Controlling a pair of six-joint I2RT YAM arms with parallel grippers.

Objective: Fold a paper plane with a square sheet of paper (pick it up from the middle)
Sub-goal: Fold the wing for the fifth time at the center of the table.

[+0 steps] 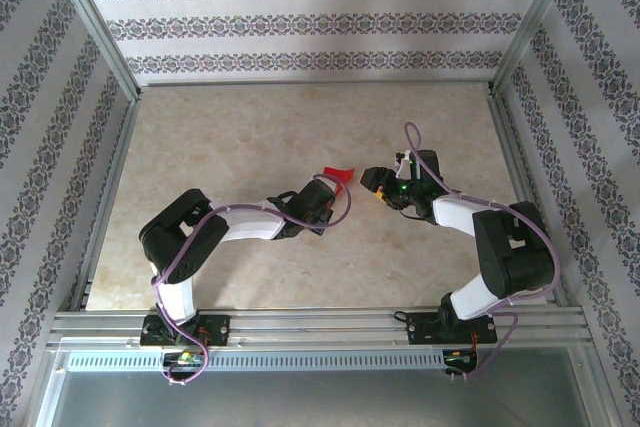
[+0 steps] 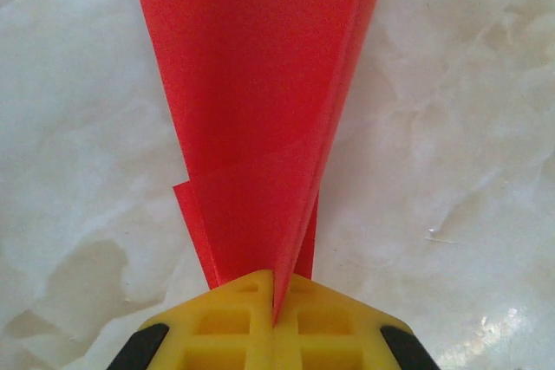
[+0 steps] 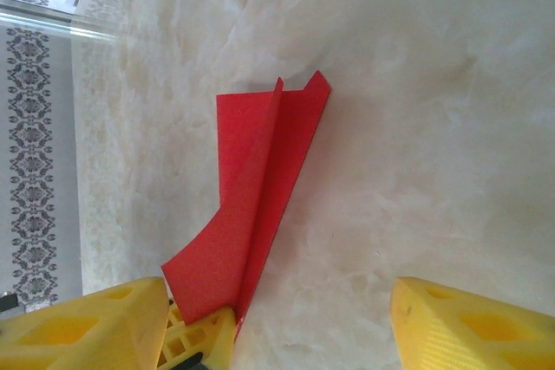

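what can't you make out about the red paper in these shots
- Left wrist view: the far end of the red paper runs off the top edge. Its pinched end is buried in the shut left gripper.
- Right wrist view: the red paper has its lower end hidden behind that gripper's yellow fingers and the bottom edge.
- Top view: the red paper is too small, and partly under the left gripper, to count its folds.
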